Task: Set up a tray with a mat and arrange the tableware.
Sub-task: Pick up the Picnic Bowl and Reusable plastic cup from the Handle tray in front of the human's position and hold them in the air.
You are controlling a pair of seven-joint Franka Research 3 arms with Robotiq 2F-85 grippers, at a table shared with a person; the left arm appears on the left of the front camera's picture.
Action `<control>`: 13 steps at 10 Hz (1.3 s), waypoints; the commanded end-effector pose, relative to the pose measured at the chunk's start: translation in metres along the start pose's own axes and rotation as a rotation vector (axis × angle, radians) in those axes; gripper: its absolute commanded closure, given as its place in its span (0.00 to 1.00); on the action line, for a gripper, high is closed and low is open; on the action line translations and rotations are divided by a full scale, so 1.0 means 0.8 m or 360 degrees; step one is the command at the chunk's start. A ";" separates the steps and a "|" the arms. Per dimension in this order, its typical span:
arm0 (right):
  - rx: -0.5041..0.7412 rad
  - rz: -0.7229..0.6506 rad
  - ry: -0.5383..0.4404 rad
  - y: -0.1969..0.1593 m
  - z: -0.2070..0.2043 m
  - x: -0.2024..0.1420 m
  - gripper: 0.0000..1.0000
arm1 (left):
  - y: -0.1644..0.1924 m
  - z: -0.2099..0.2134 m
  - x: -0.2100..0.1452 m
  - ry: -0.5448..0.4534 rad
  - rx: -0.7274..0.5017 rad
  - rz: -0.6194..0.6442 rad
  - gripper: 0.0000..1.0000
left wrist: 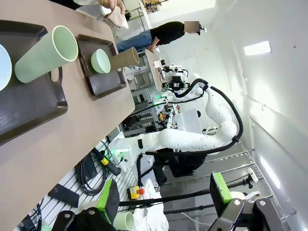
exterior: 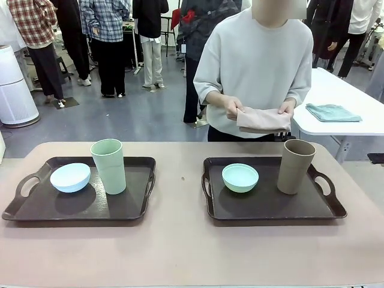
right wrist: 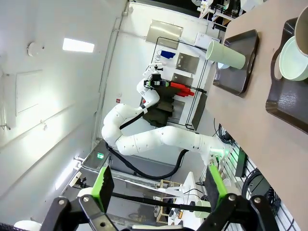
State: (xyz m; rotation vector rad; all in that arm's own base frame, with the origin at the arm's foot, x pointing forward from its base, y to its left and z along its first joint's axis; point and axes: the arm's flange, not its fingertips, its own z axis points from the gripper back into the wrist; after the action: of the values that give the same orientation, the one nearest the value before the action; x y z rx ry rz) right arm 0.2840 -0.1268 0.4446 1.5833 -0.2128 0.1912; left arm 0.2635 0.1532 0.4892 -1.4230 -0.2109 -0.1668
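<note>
Two dark brown trays lie side by side on the table. The left tray (exterior: 84, 210) holds a pale blue bowl (exterior: 70, 177) and an upright light green tumbler (exterior: 108, 166). On the right tray (exterior: 270, 207) stand a mint green bowl (exterior: 240, 177) and a brown tumbler (exterior: 296, 166). At the far side a person holds a folded beige mat (exterior: 263, 120) in both hands, above the table edge. My left gripper (left wrist: 163, 202) is open and off the table, far from the trays. My right gripper (right wrist: 160, 192) is open too, away from the table, with nothing between its fingers.
A folded teal cloth (exterior: 333, 112) lies on a white side table at the back right. A white cylindrical appliance (exterior: 15, 90) stands on the floor at the far left. Several people stand in the background. Bare tabletop (exterior: 180, 246) runs in front of and between the trays.
</note>
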 end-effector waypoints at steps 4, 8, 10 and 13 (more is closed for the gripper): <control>0.0038 0.0016 -0.0010 0.000 -0.001 0.000 0.00 | -0.001 0.000 0.000 -0.0014 -0.0029 -0.0006 0.00; 0.0038 0.0016 -0.0010 0.000 -0.001 0.000 0.00 | -0.001 0.000 0.000 -0.0014 -0.0029 -0.0006 0.00; 0.0038 0.0016 -0.0010 0.000 -0.001 0.000 0.00 | -0.001 0.000 0.000 -0.0014 -0.0029 -0.0006 0.00; -0.0066 0.0100 0.0063 0.010 -0.007 0.004 0.00 | -0.030 -0.018 -0.001 0.0069 0.0159 -0.0101 0.00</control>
State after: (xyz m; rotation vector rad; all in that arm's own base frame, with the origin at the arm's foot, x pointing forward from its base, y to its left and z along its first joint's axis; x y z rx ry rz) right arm 0.2850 -0.1247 0.4470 1.5738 -0.2163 0.2089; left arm 0.2640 0.1484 0.4953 -1.3992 -0.2109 -0.1888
